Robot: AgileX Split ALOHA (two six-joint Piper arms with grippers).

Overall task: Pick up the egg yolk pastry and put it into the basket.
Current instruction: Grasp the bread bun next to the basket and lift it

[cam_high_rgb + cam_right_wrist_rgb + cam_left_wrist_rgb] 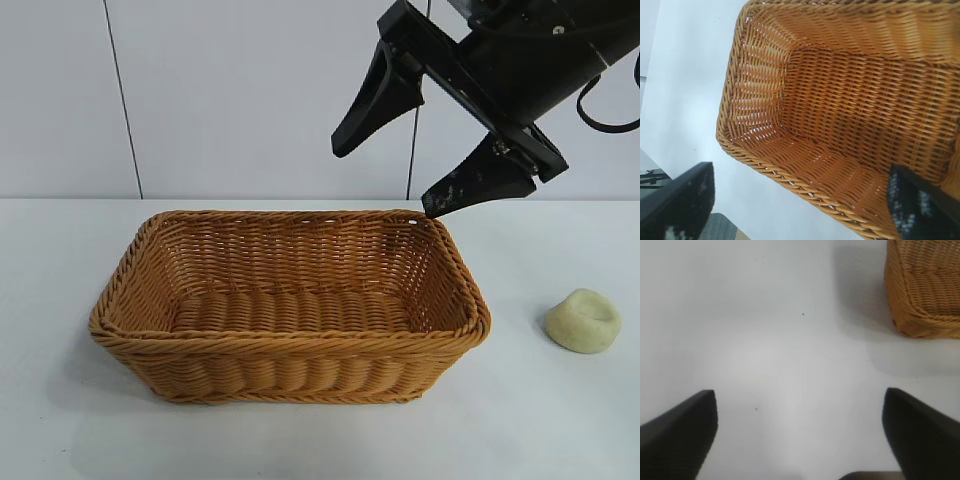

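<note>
Looking across the desk, only one arm shows in the exterior view: the right tool, hanging above the far right corner of the basket, its fingers spread wide with nothing between them. The arm above it is cut off by the top edge. One fingertip appears level with the basket's far rim; whether it touches, cannot tell. The left arm is out of this view entirely.

The pastry sits on the desk to the right of the basket, well apart from it, close to the right edge of the picture. Nothing touches it. Its dented top faces up. It does not appear in either wrist view.

The basket stands upright, nothing visible inside. The near wall hides the front strip of its floor from the exterior view. In the right wrist view the basket fills most of the frame, one side cut off; the two dark fingers frame it at the corners.

In the left wrist view the left tool is also wide, holding nothing, over bare desk; only one corner of the basket shows there, set apart from the fingers.

Open desk lies in front of the basket, on its left, and between basket and pastry.
</note>
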